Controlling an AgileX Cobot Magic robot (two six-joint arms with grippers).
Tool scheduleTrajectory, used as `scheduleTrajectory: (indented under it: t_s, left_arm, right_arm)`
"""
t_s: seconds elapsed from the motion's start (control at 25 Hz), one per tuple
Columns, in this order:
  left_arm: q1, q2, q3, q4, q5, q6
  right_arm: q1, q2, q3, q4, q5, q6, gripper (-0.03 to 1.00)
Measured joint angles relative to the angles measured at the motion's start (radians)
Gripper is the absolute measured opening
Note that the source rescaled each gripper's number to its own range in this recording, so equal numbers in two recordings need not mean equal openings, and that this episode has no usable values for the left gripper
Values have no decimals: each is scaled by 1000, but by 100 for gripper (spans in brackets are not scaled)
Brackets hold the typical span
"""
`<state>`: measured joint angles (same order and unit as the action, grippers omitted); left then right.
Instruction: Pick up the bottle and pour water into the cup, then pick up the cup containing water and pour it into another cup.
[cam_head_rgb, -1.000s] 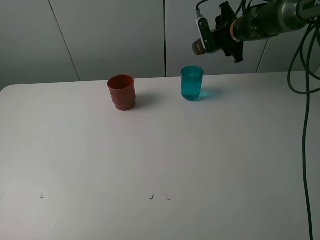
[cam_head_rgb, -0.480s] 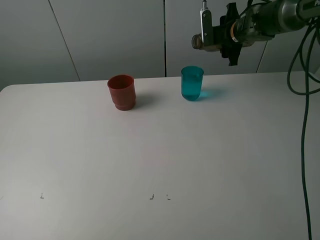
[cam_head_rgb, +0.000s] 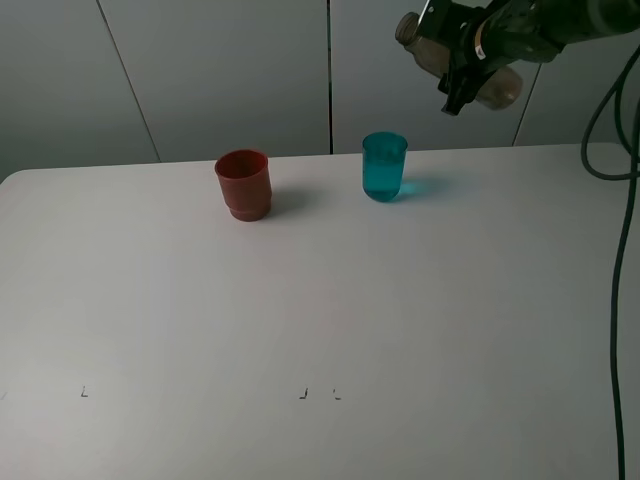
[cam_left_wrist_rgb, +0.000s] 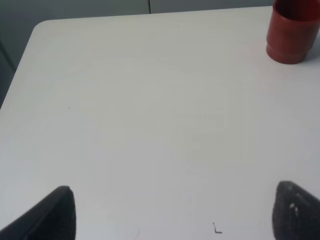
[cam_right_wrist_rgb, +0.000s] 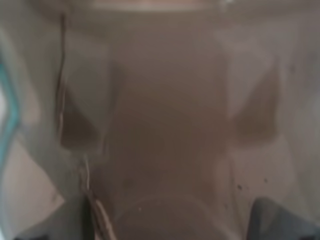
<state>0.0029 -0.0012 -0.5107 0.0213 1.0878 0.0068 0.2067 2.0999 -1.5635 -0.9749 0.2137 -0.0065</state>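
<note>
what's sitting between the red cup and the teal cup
Nothing. In the exterior high view, the stretch of white table between the red cup and the teal cup is bare.

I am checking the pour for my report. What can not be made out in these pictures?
- Water inside the bottle: smoky and too small in the exterior high view; right wrist view only blur.
- Middle of the bottle: hidden behind the right claw, exterior high view.
- Level in the teal tumbler: too small, exterior high view.
- Rim of the red cup: cut off by the left wrist view's edge.
</note>
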Motion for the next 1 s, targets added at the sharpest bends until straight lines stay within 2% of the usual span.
scheduleTrajectory:
  t_s: [0.2,0.36,0.68,0.88,1.0]
  left_arm:
    - [0,0,0,0,0,0]
    - [0,0,0,0,0,-7]
    - [0,0,0,0,0,-7]
    - [0,0,0,0,0,-7]
    - [0,0,0,0,0,-7]
  right_arm:
    - [0,-56,95,164,-2,21,0]
    - [0,-110,188,287,-57,43,0]
    - [-28,-239,437,477,-285,56,0]
    - [-53,-272,585,621,-391,81,0]
    - [-65,-274,684,686,-540,94,0]
